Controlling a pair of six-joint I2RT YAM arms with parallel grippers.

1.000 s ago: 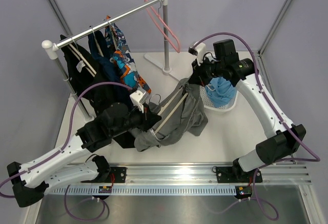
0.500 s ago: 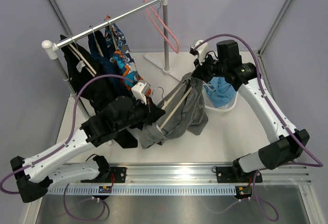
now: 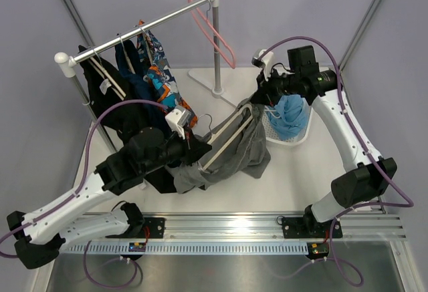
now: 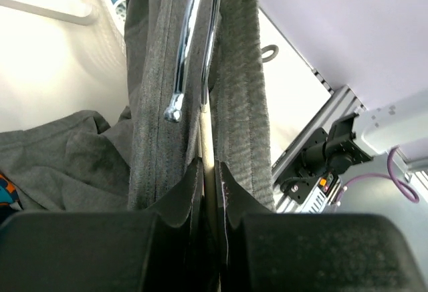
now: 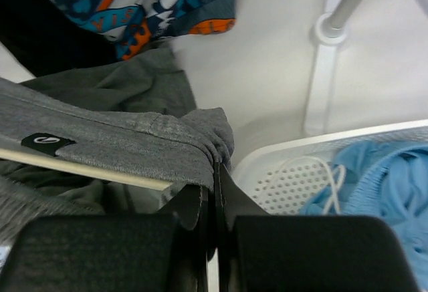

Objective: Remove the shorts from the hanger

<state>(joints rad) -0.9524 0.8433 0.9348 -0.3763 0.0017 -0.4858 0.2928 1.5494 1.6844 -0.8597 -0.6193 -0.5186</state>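
A: Start with the big things. What's on the bench (image 3: 294, 185)?

B: A clothes rack (image 3: 144, 30) at the back left, hung with dark and patterned clothes (image 3: 164, 85). In front of it the grey shorts (image 3: 249, 157) hang on a wooden hanger (image 3: 227, 138) that is off the rail and slung low over the middle of the bench, between the two arms. The hem trails onto the surface.

A: And the other pair?

B: The light blue shorts (image 3: 289, 119) lie bunched in the white basket (image 3: 298, 139) at the right, off any hanger.

A: How do the tools stand?

B: The left tool (image 4: 212, 170) is pressed together on the pale neck of the hanger, just below its metal hook (image 4: 190, 38). The right tool (image 5: 215, 175) is pinching a gathered fold of the grey waistband (image 5: 134, 138) at the hanger's far end, beside the basket.

A: How will the cloth behave?

B: I'd say it is light, soft jersey that stretches and sags rather than slides cleanly. The waistband is the firmest part, so the hold there looks sensible. Pulling it along and off the hanger's tip should free that side, provided the left tool keeps the hanger steady.

A: Risks?

B: The elastic could snag on the hanger's end, or the thin pinch could slip.
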